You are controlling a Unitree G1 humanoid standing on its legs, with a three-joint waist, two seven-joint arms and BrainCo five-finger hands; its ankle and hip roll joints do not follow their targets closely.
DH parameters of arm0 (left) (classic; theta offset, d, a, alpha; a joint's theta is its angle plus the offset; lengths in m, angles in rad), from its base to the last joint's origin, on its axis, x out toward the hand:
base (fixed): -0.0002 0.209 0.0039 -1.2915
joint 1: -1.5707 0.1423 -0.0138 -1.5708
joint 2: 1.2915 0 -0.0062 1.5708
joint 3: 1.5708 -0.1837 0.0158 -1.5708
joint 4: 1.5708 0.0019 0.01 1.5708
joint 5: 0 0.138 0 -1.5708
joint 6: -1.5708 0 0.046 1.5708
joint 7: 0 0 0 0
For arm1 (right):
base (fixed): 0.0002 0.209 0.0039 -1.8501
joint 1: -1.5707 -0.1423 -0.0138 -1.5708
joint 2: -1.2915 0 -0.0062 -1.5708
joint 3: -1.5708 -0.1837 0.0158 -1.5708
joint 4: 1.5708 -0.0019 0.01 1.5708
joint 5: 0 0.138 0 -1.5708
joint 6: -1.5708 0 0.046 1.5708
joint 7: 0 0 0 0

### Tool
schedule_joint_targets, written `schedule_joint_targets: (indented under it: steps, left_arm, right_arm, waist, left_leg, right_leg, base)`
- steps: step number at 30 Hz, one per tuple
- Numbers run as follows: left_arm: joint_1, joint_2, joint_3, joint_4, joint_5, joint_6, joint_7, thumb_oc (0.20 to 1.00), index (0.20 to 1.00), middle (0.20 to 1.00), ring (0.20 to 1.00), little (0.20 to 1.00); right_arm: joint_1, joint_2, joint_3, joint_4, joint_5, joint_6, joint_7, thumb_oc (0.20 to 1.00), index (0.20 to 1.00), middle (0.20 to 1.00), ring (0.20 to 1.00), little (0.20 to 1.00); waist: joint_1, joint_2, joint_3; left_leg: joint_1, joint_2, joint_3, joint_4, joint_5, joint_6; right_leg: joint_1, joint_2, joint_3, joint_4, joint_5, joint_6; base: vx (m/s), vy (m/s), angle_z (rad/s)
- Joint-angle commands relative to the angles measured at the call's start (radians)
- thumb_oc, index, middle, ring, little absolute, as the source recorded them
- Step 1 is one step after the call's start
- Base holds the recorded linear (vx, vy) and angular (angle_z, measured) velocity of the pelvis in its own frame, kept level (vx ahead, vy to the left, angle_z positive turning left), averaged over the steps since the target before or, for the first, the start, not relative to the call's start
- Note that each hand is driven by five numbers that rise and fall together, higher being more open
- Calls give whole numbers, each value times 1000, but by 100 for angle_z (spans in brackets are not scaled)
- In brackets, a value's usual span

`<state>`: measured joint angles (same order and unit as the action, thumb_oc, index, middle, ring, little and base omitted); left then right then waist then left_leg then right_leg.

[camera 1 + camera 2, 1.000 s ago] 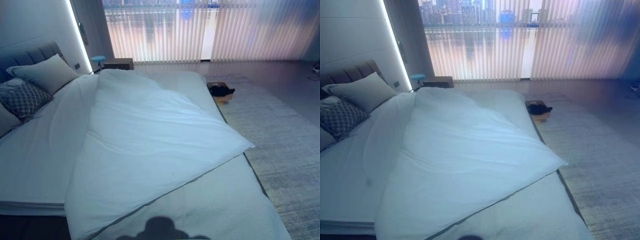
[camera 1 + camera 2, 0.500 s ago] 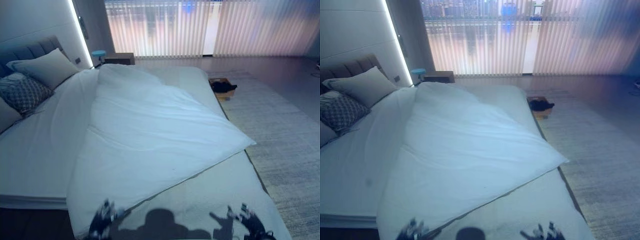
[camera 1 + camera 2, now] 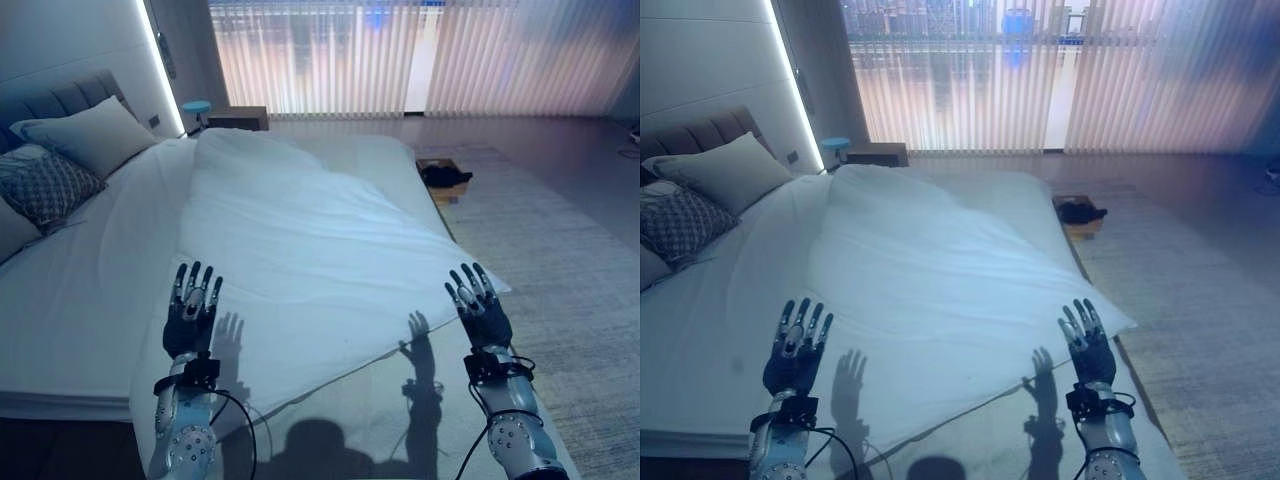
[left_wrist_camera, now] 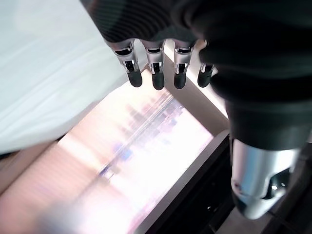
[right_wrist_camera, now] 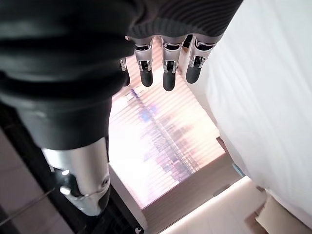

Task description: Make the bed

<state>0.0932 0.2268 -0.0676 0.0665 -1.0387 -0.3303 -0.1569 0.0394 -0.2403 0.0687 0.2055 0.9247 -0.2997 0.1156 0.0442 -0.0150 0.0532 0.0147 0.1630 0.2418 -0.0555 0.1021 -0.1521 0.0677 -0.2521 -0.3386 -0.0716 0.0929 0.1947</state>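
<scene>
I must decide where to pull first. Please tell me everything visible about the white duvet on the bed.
The white duvet looks soft and thick, with light creases. It lies askew across the bed, one corner pointing over the right edge, its near edge running diagonally. The sheet shows uncovered at left and at the foot. The left hand and right hand hover above it, fingers straight.

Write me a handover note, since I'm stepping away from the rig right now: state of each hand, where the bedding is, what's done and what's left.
Left hand: open, fingers straight, raised over the duvet's near left part, holding nothing.
Right hand: open, raised by the duvet's near right corner, holding nothing.
White duvet: lying skewed across the bed, its near edge running diagonally, leaving the foot of the mattress bare.
Pillows: at the headboard, on the left.
Done: nothing visibly straightened.
Left: probably grasp the near edge, pull it square to the foot, smooth it.
</scene>
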Motion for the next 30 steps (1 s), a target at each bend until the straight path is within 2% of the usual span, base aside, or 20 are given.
schedule_joint_targets:
  steps: [1,2,3,5,9,10,11,15,22,30]
  left_arm:
    - [-141,46,-46,-37,-15,0,-30,1000,1000,1000,1000,1000]
    - [-183,41,-94,-33,-38,4,-27,1000,1000,1000,1000,1000]
    - [-185,40,-94,-32,-38,4,-28,1000,1000,1000,1000,1000]
    - [-247,31,-169,-20,-55,11,-14,1000,1000,1000,1000,1000]
    - [-339,12,-257,12,-74,24,9,1000,1000,1000,1000,1000]
    - [-340,12,-257,12,-75,23,9,1000,1000,1000,1000,1000]
    - [-381,-1,-297,25,-98,35,7,1000,1000,1000,1000,1000]
    - [-433,-32,-356,49,-149,50,15,1000,1000,1000,1000,1000]
    - [-510,-52,-465,72,-190,84,13,1000,1000,1000,1000,1000]
    - [-579,-86,-512,109,-204,76,46,1000,1000,1000,1000,1000]
  right_arm:
    - [-140,6,-29,-46,87,-53,-5,1000,1000,1000,1000,1000]
    - [-175,6,-16,-33,106,-53,-12,1000,1000,1000,1000,1000]
    - [-176,5,-17,-32,106,-53,-12,1000,1000,1000,1000,1000]
    - [-223,-4,-7,-1,113,-65,-51,1000,1000,1000,1000,1000]
    - [-298,8,-18,7,135,-96,-108,1000,1000,1000,1000,1000]
    - [-299,8,-19,8,135,-96,-108,1000,1000,1000,1000,1000]
    - [-327,9,-26,0,139,-117,-127,1000,1000,1000,1000,1000]
    - [-379,24,-38,-29,150,-161,-162,1000,1000,1000,1000,1000]
    - [-471,17,-49,-17,119,-220,-246,1000,1000,1000,1000,1000]
    - [-609,10,-44,36,90,-260,-336,1000,1000,1000,1000,1000]
  waist:
    - [2,-44,130]
    - [-2,-40,185]
    - [-1,-38,187]
    - [-9,-33,250]
    - [-24,-22,317]
    - [-23,-23,316]
    - [-30,-22,343]
    - [-39,-29,375]
    - [-60,-37,413]
    - [-60,-39,437]
  left_leg:
    - [-121,29,-52,179,-74,43]
    - [-170,29,-70,209,-75,45]
    - [-171,32,-71,214,-79,44]
    - [-235,34,-84,247,-77,45]
    - [-339,43,-91,294,-76,50]
    - [-342,44,-91,296,-77,51]
    - [-401,49,-96,325,-77,52]
    - [-491,67,-105,388,-115,46]
    - [-625,81,-115,461,-133,47]
    - [-729,78,-114,502,-141,50]
  right_leg:
    - [-83,-69,-22,93,17,-5]
    - [-129,-73,-13,121,15,-9]
    - [-129,-72,-12,126,12,-9]
    - [-199,-84,-5,181,7,-13]
    - [-319,-108,11,260,-8,-18]
    - [-322,-108,12,261,-8,-18]
    - [-384,-109,24,295,-14,-22]
    - [-484,-107,46,356,-46,-15]
    - [-623,-103,72,412,-51,-22]
    - [-736,-105,87,444,-45,-23]
  base:
    - [-307,-56,4]
    - [-251,-39,7]
    - [-233,-10,9]
    - [-215,5,3]
    - [-161,13,3]
    - [-152,6,6]
    - [-129,-1,3]
    - [-50,-29,3]
    - [-53,-15,-5]
    - [-32,-9,-8]
